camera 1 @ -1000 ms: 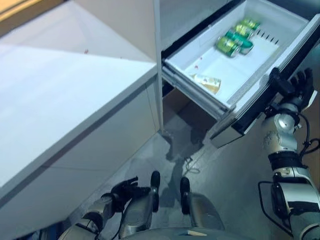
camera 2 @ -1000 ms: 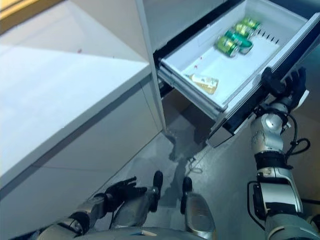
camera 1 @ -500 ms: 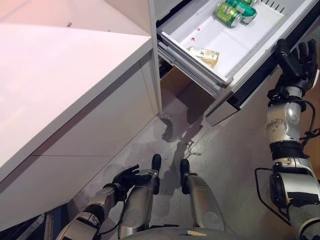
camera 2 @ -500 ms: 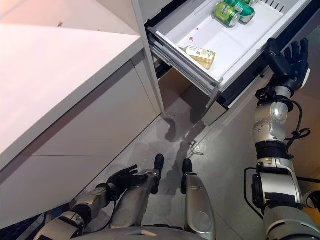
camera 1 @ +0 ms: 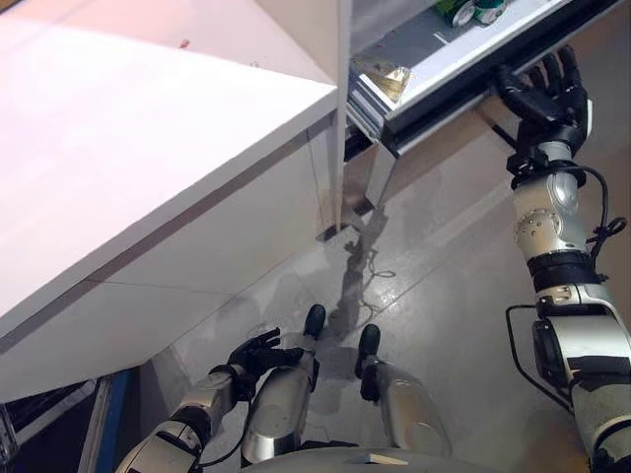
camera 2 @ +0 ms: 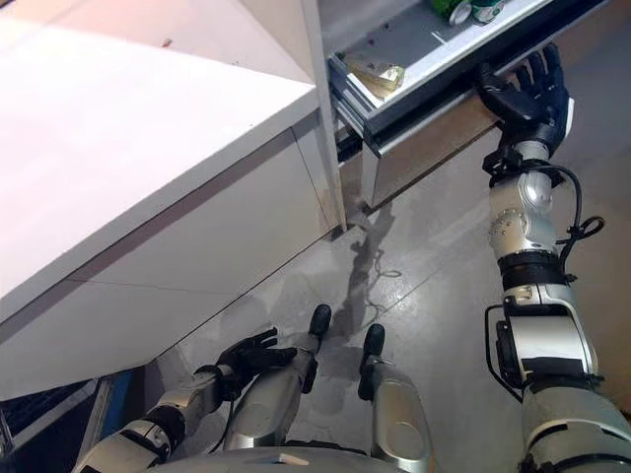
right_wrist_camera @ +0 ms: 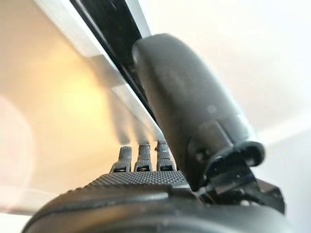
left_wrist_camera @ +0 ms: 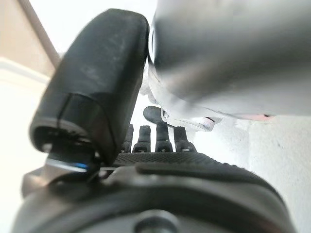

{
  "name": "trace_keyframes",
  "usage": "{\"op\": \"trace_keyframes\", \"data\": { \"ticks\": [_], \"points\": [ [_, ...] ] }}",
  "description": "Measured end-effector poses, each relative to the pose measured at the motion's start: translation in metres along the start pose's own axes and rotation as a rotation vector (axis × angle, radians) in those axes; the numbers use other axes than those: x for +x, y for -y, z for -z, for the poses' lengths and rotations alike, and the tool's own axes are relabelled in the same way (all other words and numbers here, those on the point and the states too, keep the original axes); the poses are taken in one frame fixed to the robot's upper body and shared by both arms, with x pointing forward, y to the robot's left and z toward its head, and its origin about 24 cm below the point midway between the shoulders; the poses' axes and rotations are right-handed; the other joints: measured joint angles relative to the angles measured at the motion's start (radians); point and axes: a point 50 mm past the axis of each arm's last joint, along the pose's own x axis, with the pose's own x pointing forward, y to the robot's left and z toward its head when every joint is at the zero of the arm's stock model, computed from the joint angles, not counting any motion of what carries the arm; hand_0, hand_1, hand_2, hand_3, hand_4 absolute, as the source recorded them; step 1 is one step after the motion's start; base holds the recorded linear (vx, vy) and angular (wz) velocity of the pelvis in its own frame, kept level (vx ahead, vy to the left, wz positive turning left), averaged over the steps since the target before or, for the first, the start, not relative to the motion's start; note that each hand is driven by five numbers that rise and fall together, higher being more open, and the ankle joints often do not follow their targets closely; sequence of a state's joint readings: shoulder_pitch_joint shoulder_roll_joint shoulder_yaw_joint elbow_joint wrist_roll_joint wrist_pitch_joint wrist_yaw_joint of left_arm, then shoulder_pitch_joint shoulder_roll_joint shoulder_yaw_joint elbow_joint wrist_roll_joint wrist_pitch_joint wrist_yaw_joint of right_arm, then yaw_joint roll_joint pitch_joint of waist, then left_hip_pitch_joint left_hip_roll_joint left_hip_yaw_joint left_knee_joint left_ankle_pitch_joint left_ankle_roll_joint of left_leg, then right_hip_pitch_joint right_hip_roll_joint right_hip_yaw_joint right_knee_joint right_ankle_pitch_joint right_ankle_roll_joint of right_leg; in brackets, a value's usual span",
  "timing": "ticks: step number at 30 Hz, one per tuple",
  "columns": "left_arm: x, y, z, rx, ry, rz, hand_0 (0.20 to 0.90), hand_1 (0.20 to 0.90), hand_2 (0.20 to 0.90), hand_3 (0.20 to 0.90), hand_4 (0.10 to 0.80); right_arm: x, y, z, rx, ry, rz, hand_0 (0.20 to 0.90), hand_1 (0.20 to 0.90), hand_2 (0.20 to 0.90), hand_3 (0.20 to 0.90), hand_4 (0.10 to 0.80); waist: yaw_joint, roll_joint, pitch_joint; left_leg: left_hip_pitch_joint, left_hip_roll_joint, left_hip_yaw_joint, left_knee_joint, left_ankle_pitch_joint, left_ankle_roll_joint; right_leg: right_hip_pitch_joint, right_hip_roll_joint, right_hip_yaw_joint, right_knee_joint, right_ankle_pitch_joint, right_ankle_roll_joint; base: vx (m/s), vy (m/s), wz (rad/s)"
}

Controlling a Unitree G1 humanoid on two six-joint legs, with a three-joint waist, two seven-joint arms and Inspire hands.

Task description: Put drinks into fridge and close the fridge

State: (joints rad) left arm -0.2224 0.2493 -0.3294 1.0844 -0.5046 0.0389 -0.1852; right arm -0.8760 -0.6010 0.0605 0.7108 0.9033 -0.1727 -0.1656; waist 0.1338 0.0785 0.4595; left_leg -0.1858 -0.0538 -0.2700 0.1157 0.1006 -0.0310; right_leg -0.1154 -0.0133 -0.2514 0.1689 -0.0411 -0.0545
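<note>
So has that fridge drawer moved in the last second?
Yes. The fridge drawer has slid inward, toward the white cabinet, with the right robot hand flat against its front.

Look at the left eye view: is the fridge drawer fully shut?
No. The fridge drawer still juts from the cabinet, with the right hand flat against its front.

fridge drawer [camera 2: 434, 108]: partly open | green cans [camera 2: 471, 10]: lying inside

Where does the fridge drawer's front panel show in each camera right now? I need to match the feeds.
Left eye view: drawer front panel at upper right, right hand flat against it.
Right eye view: panel at upper right, below the cans.
Left wrist view: not in it; only the left hand.
Right wrist view: the pale surface past the fingers.
Shared landmark: the right hand.
</note>
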Motion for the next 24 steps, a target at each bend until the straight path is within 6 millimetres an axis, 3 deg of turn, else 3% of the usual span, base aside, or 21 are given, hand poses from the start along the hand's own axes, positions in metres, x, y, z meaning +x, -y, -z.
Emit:
{"op": "trace_keyframes", "data": {
  "ticks": [4,6,12,14,19,24],
  "points": [
    [0.0,0.0,0.0,0.028,-0.005,0.005,0.9,0.9,0.9,0.9,0.8,0.0,-0.011,0.009,-0.033,-0.059,-0.076,0.9,0.9,0.9,0.9,0.8,0.034,0.0,-0.001,0.046,-0.004,-0.017,-0.024,0.003,0.002,0.054,0.0,-0.01,-0.035,-0.007,0.007,0.136,0.006,0.17],
    [-0.001,-0.002,0.003,0.03,-0.011,0.001,0.9,0.9,0.9,0.9,0.8,-0.005,-0.023,0.025,-0.03,-0.111,-0.113,0.9,0.9,0.9,0.9,0.8,0.039,-0.002,-0.002,0.076,-0.006,-0.025,-0.041,0.002,0.002,0.089,0.0,-0.017,-0.053,-0.01,0.011,0.101,-0.003,0.15],
    [-0.004,-0.006,0.013,0.046,-0.037,-0.011,0.9,0.9,0.9,0.9,0.8,-0.009,-0.017,0.038,-0.034,-0.167,-0.09,0.9,0.9,0.9,0.9,0.8,0.04,-0.014,-0.054,0.096,-0.003,-0.01,-0.066,-0.016,0.005,0.109,0.001,-0.006,-0.07,-0.01,0.013,0.082,-0.001,-0.04],
    [-0.006,-0.008,0.022,0.043,-0.062,-0.021,0.9,0.9,0.9,0.9,0.8,-0.013,-0.017,0.045,-0.121,-0.175,-0.084,0.9,0.9,0.9,0.9,0.8,0.038,-0.025,-0.089,0.116,-0.003,0.004,-0.071,-0.007,0.015,0.128,0.001,0.002,-0.085,-0.009,0.015,0.039,0.019,-0.1],
    [-0.011,-0.015,0.035,0.037,-0.092,-0.044,0.9,0.9,0.9,0.9,0.8,-0.015,-0.03,0.034,-0.325,-0.056,-0.089,0.9,0.9,0.9,0.9,0.8,0.03,-0.06,-0.129,0.15,0.002,0.036,-0.09,-0.011,0.02,0.147,0.004,0.035,-0.109,-0.007,0.019,0.03,0.024,-0.16],
    [-0.021,-0.028,0.055,0.022,-0.149,-0.085,0.9,0.9,0.9,0.9,0.8,-0.031,-0.033,0.023,-0.327,0.058,-0.117,0.9,0.9,0.9,0.9,0.8,0.002,-0.113,-0.202,0.186,0.009,0.086,-0.131,-0.013,0.026,0.159,0.007,0.08,-0.125,-0.005,0.024,0.003,0.006,-0.26]
  ]
}}
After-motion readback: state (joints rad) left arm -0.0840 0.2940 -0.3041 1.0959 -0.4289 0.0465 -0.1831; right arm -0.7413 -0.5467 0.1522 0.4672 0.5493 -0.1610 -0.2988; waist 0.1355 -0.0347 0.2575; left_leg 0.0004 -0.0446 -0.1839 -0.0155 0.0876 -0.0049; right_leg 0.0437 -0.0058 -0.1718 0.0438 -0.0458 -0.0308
